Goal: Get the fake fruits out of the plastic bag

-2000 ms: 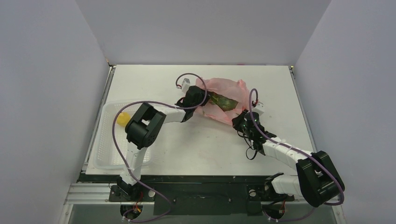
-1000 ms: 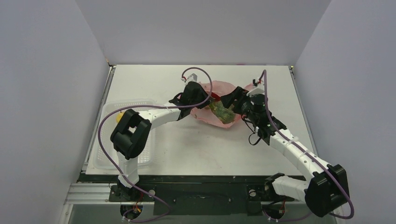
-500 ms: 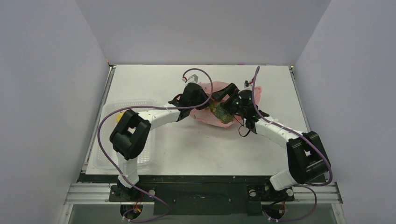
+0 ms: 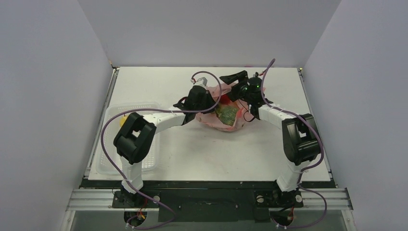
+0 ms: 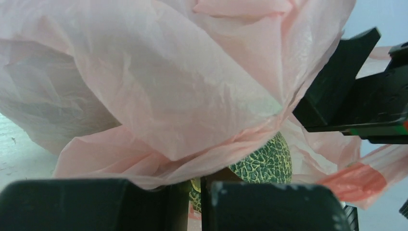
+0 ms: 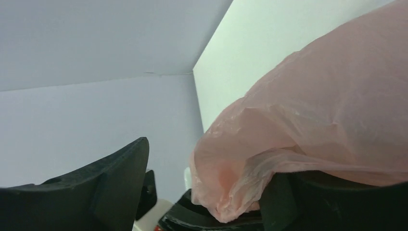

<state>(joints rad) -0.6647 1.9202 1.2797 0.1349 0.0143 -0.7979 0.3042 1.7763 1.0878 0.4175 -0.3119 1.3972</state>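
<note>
The pink plastic bag [image 4: 235, 122] lies crumpled at the table's middle back. A green netted fruit [image 4: 226, 114] shows through its mouth, with a bit of red [image 4: 223, 99] just behind it. My left gripper [image 4: 209, 103] is shut on the bag's left rim; in the left wrist view the film [image 5: 159, 86] drapes over its closed jaws and the green fruit [image 5: 265, 163] sits just beyond. My right gripper [image 4: 231, 85] stands open at the bag's far rim. In the right wrist view, film [image 6: 308, 115] hangs over one of its fingers [image 6: 337, 202]. A small yellow fruit [image 4: 124, 121] lies in the tray.
A clear plastic tray [image 4: 108, 161] sits at the table's left near edge. Grey walls enclose the table on three sides. The left arm's purple cable [image 4: 211, 82] loops above the bag, close to the right gripper.
The right arm swung from the bag's right side up to its far rim, jaws now open. The left gripper kept hold of the bag, which bunched up.
</note>
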